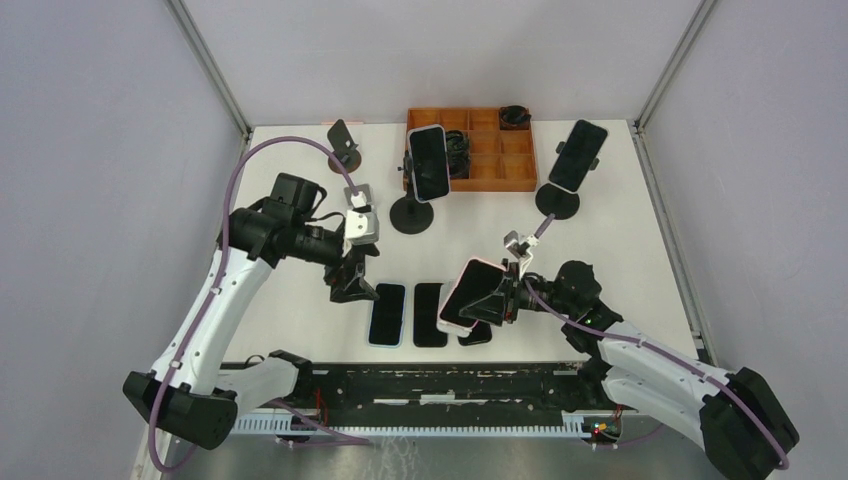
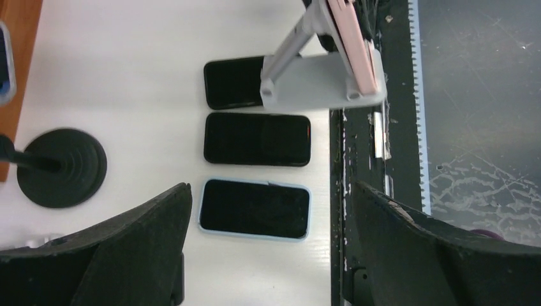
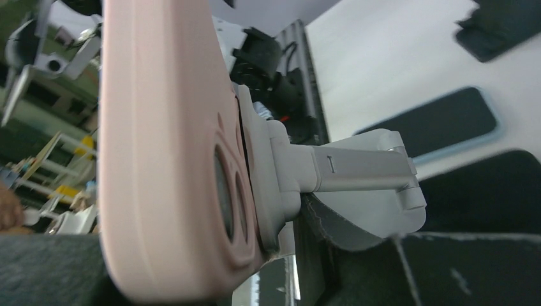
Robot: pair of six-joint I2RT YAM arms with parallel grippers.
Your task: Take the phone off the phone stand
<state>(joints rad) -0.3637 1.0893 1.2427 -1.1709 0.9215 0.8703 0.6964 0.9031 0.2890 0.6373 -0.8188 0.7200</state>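
A pink-cased phone (image 1: 462,296) rests in a light grey folding phone stand (image 1: 515,243), and both are lifted off the table. My right gripper (image 1: 497,298) is shut around them. In the right wrist view the pink phone (image 3: 166,146) fills the left and the stand (image 3: 357,185) juts right, one dark finger (image 3: 357,255) tucked behind the stand's back plate. The left wrist view shows the same stand (image 2: 325,80) and phone (image 2: 351,44) at the top. My left gripper (image 1: 352,285) hangs open over a blue-cased phone (image 2: 254,208), jaws wide on either side of it.
Three phones lie flat near the front edge: blue-cased (image 1: 386,314), black (image 1: 430,314), another (image 1: 478,335) partly under the lifted one. Two more phones (image 1: 428,162) (image 1: 578,155) stand on round-based holders. There is an empty holder (image 1: 343,140) and an orange tray (image 1: 520,175) at the back.
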